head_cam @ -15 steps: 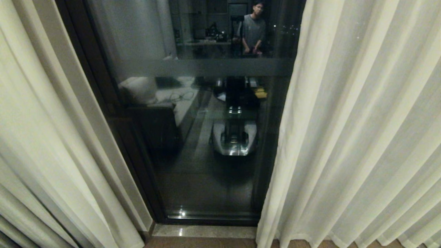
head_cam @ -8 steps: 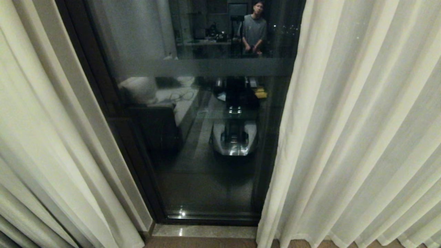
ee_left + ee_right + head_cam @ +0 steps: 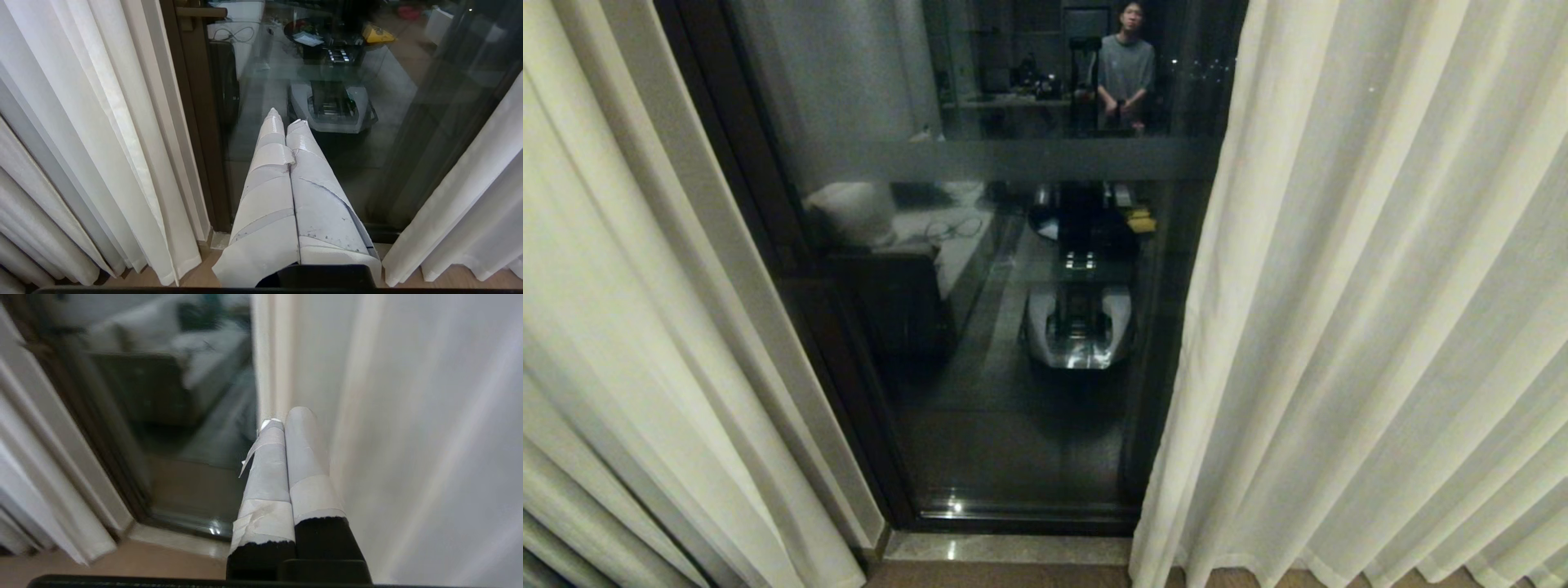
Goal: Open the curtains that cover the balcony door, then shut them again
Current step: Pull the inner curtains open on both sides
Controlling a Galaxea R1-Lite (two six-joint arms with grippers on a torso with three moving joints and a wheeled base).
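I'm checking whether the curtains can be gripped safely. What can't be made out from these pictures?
- Head view: both grippers lie outside the frame.
- All views: the tops of the curtains are cut off.
- Right wrist view: whether the right gripper touches the curtain edge is blurred.
- Head view: the balcony beyond the door is hidden by reflections.

Dim room; brown wooden floor [image 3: 1005,576] meets a pale stone threshold [image 3: 1005,547].
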